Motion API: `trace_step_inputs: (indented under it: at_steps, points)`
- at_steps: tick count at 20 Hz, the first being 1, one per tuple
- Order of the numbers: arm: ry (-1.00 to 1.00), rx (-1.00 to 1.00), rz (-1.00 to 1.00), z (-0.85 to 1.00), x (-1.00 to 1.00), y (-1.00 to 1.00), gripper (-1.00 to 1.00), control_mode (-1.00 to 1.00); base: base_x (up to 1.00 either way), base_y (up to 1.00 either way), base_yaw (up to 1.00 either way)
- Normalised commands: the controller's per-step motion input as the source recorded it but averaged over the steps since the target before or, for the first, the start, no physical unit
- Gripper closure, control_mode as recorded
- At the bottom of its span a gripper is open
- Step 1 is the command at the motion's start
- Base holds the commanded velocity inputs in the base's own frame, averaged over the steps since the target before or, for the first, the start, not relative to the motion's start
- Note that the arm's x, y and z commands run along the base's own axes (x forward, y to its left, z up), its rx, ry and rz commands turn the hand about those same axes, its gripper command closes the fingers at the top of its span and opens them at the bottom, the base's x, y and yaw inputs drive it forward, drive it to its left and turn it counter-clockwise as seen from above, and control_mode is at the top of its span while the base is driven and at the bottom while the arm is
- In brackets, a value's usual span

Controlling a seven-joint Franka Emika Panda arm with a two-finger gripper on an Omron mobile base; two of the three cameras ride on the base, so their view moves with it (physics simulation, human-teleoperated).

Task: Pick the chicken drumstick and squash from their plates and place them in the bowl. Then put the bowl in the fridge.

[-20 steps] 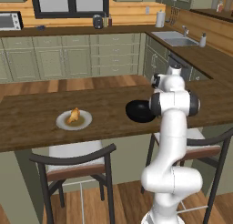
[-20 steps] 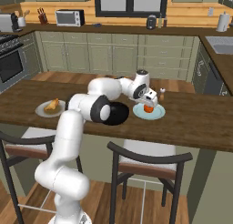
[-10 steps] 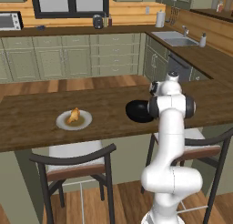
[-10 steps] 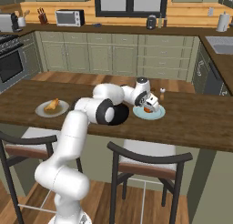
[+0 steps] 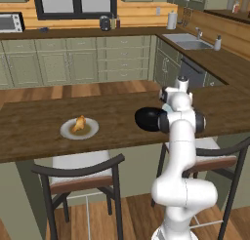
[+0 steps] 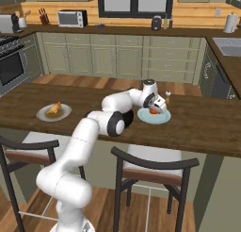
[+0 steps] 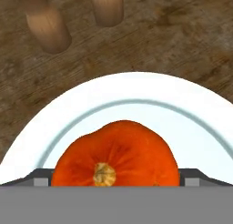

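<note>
**Op:** Pincer [image 6: 156, 108] sits low over the squash [image 7: 114, 154]; in the hand view the fruit lies dead ahead at 6 o'clock, stem up, between the two finger tips. Jaws spread either side, not gripping.

**Log:** Containers?

**Op:** Squash on its pale plate [image 7: 191, 111]. Chicken drumstick [image 5: 78, 123] on the other plate [image 5: 66, 131], far at 9 o'clock. Bowl [image 5: 148, 119] between them, contents not visible to me. I judge the grasp is next.
</note>
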Motion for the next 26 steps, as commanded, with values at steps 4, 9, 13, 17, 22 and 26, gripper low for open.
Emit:
trace_step_inputs:
  at_steps: [4,9,13,17,22,26]
  points:
    - [-0.09,0.0,0.0,-0.35,-0.3,0.01,1.0,-1.0,0.0,0.0,0.0]
    - [-0.41,0.0,0.0,-0.65,-1.0,0.43,1.0,-1.0,0.0,0.0,0.0]
    - [-0.65,0.0,0.0,-0.66,-1.0,0.48,1.0,-1.0,0.0,0.0,0.0]
    - [-0.69,-0.01,0.0,0.12,-1.0,0.21,1.0,-1.0,0.0,0.0,0.0]
    - [-0.38,0.09,0.0,1.0,-1.0,0.0,1.0,-1.0,0.0,0.0,0.0]
    - [-0.06,0.15,0.0,1.0,-1.0,-0.01,1.0,-1.0,0.0,0.0,0.0]
